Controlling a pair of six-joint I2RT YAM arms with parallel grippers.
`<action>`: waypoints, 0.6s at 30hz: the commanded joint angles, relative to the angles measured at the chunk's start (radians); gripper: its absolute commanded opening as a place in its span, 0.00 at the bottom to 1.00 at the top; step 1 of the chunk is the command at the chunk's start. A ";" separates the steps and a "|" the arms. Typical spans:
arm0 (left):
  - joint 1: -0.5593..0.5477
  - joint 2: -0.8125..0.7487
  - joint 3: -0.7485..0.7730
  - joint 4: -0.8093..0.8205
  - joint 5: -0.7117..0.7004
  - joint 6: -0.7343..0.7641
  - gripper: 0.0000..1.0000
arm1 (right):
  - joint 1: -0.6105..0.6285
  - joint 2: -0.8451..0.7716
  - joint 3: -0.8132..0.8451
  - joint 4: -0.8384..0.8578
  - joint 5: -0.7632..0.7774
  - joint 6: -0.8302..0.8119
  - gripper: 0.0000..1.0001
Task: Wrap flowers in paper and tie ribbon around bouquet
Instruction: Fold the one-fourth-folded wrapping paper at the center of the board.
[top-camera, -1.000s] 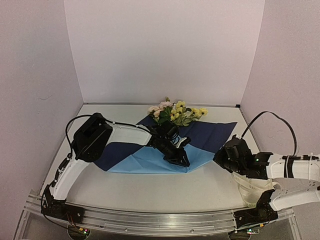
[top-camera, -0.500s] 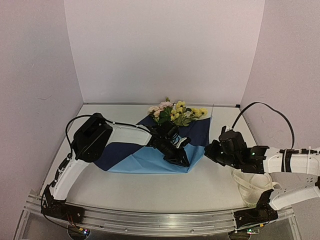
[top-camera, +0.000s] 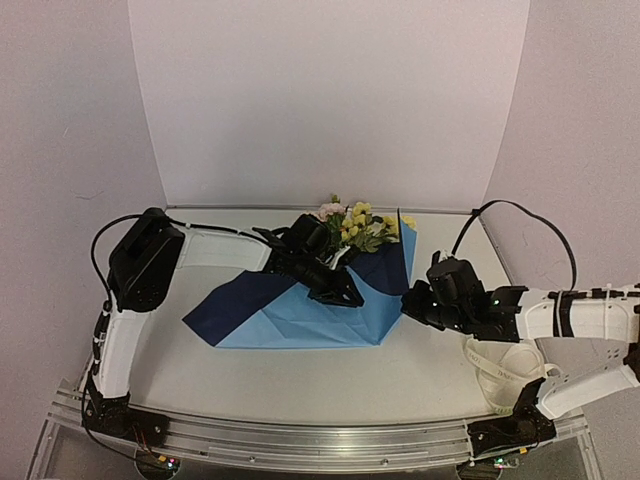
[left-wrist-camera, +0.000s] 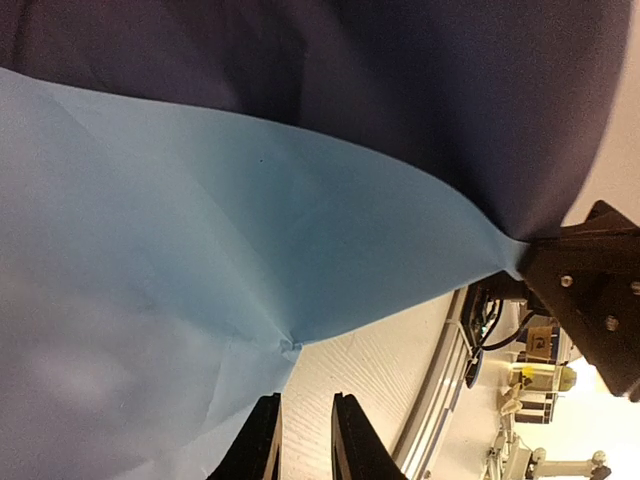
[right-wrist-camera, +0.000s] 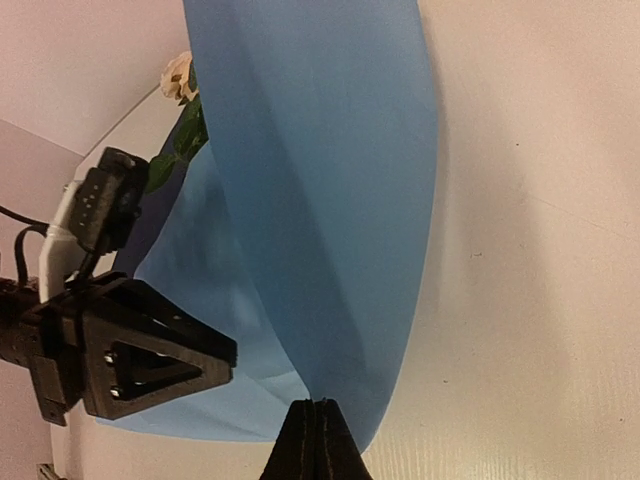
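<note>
Top external view puts us mid-wrap: the right gripper (right-wrist-camera: 315, 405), clenched on the right corner of the paper (top-camera: 300, 320), holds it raised beside the flowers (top-camera: 355, 225) at the sheet's far edge, the left gripper (left-wrist-camera: 303, 402) sits slightly parted and empty mid-sheet, so next we judge that flap must fold over the blooms.

White table (top-camera: 300, 385): blue paper (top-camera: 300, 320) mid-table, cream ribbon (top-camera: 492, 366) heaped near right edge.

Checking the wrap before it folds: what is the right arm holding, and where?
The right gripper is shut on the paper, its fingers pinching the raised right-hand edge.
</note>
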 joint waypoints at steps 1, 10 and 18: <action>0.036 -0.145 -0.095 0.018 0.032 -0.008 0.18 | 0.007 0.003 0.054 -0.037 0.020 -0.016 0.00; 0.066 -0.247 -0.291 -0.101 0.032 0.071 0.11 | 0.006 0.018 0.105 -0.057 0.020 -0.029 0.00; 0.070 -0.195 -0.285 -0.141 -0.013 0.089 0.09 | 0.008 0.066 0.157 -0.061 -0.012 -0.043 0.00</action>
